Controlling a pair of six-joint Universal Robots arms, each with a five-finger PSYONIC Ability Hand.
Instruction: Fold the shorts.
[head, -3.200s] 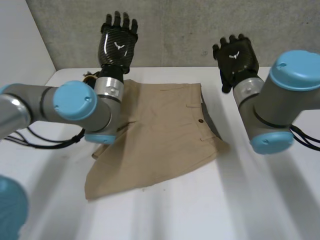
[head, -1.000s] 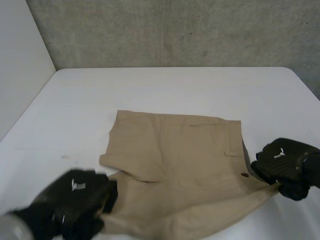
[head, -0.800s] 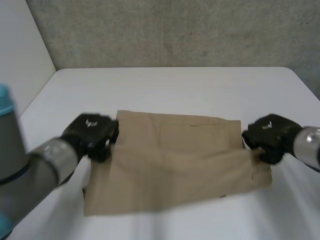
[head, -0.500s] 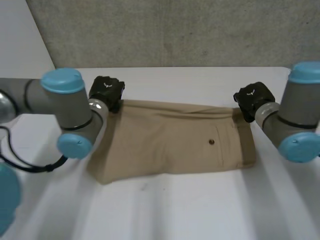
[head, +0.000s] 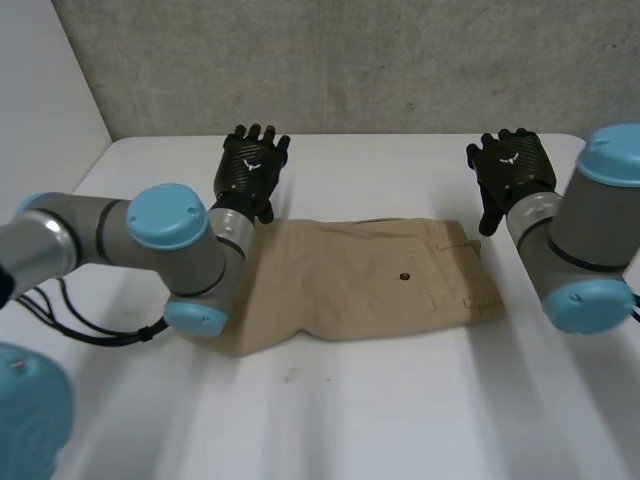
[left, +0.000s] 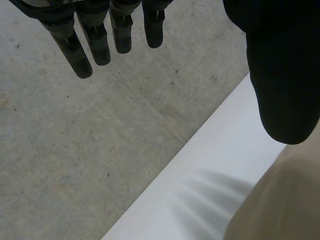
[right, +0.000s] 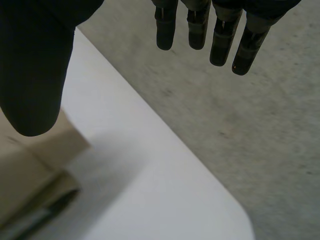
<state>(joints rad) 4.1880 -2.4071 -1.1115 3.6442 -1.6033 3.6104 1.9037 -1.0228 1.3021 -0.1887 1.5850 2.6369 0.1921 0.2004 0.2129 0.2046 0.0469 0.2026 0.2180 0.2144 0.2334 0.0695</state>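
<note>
One pair of tan shorts lies folded in a flat band at the middle of the white desk, button facing up. Left hand hangs clear of the cloth near its far left corner — fingers straight, holding nothing. Right hand hangs near the far right corner — fingers straight, empty.
</note>
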